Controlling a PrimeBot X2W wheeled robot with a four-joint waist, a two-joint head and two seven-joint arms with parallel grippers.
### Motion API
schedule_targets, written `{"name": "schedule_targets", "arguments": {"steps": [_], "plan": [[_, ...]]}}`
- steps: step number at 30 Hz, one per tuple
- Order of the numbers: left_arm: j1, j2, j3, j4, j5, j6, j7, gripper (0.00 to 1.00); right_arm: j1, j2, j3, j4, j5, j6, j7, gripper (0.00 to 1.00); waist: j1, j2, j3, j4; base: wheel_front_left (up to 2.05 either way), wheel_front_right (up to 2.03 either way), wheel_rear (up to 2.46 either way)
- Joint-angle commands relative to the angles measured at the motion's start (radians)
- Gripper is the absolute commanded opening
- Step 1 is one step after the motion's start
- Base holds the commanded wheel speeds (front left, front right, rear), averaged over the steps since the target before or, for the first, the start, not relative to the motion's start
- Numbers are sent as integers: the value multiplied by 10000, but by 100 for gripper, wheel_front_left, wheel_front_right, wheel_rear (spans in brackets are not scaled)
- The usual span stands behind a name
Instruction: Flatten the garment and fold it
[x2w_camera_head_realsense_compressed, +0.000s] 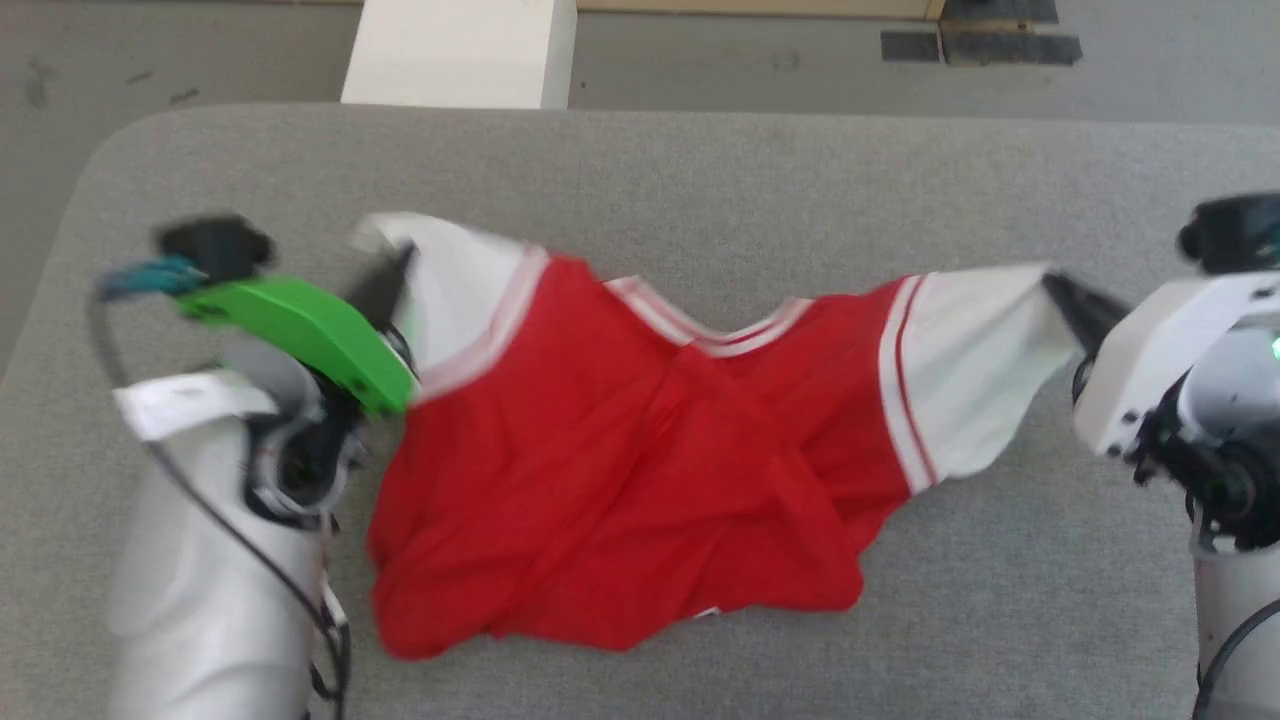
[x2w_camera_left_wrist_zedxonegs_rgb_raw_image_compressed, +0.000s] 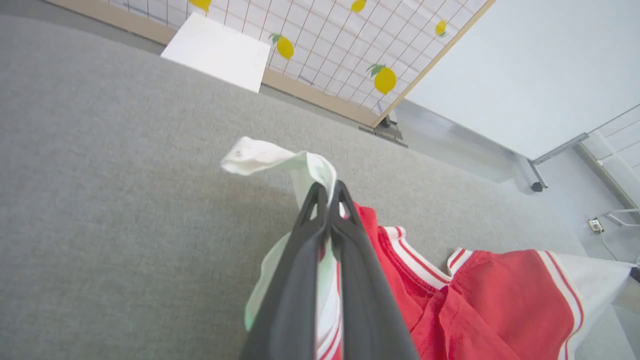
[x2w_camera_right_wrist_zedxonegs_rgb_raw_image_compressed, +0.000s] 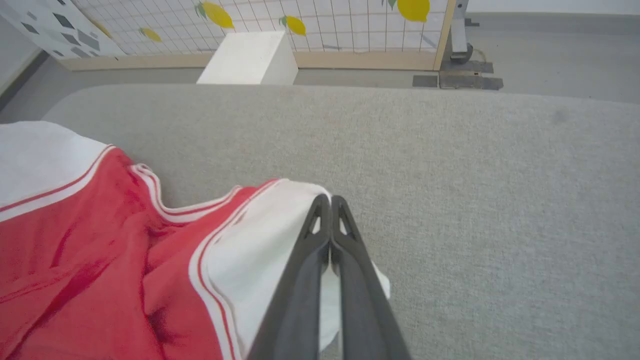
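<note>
Red jersey-style shirt (x2w_camera_head_realsense_compressed: 620, 450) with white short sleeves and red-white striped trim, lying mid-way along the grey cloth-covered bench (x2w_camera_head_realsense_compressed: 700, 170), body bunched in creases toward me, collar sagging between the shoulders. My left jaws are pinched shut on the left sleeve's edge and my right jaws on the right sleeve's tip, presumably so that drawing them apart pulls the shoulder line taut. The left sleeve seems lifted clear, though blur leaves this uncertain.

Soft, even daylight lit every view, leaving only a faint shadow under the shirt (x2w_camera_head_realsense_compressed: 600, 470) just beside the left pincer (x2w_camera_head_realsense_compressed: 392, 275). In the head view that pincer was smeared by motion blur. The wrist views bowed at their edges.
</note>
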Motion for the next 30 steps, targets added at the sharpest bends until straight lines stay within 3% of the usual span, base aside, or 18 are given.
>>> {"name": "schedule_targets", "arguments": {"steps": [1,10,16,22,30], "plan": [[-305,-15,238,-328,-191,30,-238,0,-321,196,-126,-185,309,-13,-85,0,0,-1,-296,93,0,0,0],[-2458,648,511,-1460,328,349,-424,0,-3033,759,-686,-190,1173,-13,149,0,0,-1,-381,-101,0,0,0],[-4673,1045,301,-813,1163,490,-815,0,-6076,937,-1073,1185,261,-13,-2,0,0,-1,316,-300,0,0,0],[-6563,1377,204,52,1838,583,-1454,0,-8578,1101,-1496,2875,-1229,-13,-1760,0,0,-1,1020,-603,0,0,0],[-8314,1372,7,911,2406,823,-2245,0,-10950,1173,-2124,4498,-3030,-13,-3842,0,0,-1,1760,-691,0,0,0]]}}
